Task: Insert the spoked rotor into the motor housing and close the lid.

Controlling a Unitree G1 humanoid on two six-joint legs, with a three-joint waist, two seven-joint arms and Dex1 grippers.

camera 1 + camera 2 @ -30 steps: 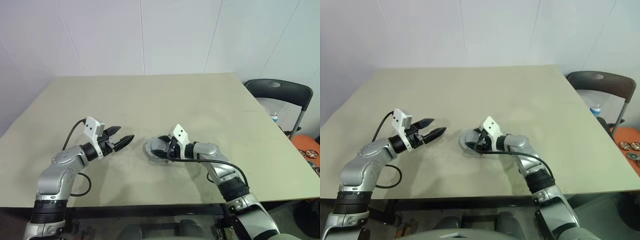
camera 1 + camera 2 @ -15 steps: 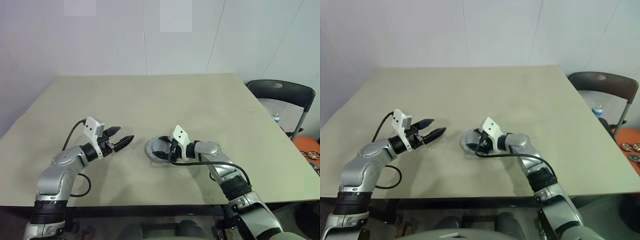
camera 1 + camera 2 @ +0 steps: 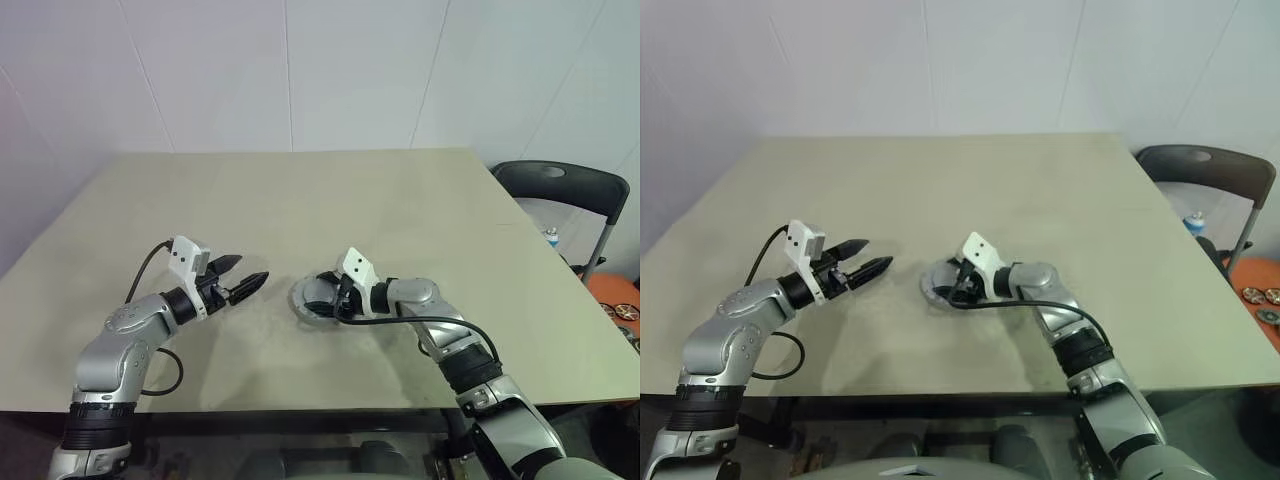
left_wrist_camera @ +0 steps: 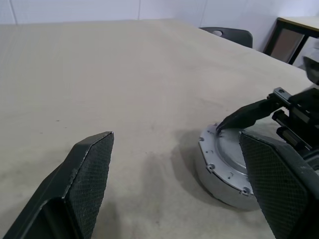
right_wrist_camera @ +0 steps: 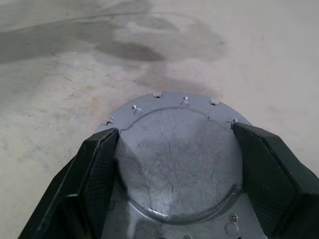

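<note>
The lid, a solid grey round cap with a notched edge, sits on the motor housing near the table's front middle. My right gripper reaches in from the right and is shut on the lid's raised centre, one black finger pressed against each side. Left of it, my left gripper hovers open and empty well above the table, pointing at the lid. The spoked rotor is hidden; I cannot tell what lies inside the motor housing.
A dark chair stands past the table's right edge. Small metal wheels lie on an orange surface near it. Bare tabletop stretches behind and to both sides of the lid.
My right forearm has swung slightly, with its gripper staying on the lid. The left arm and the lid have kept still.
</note>
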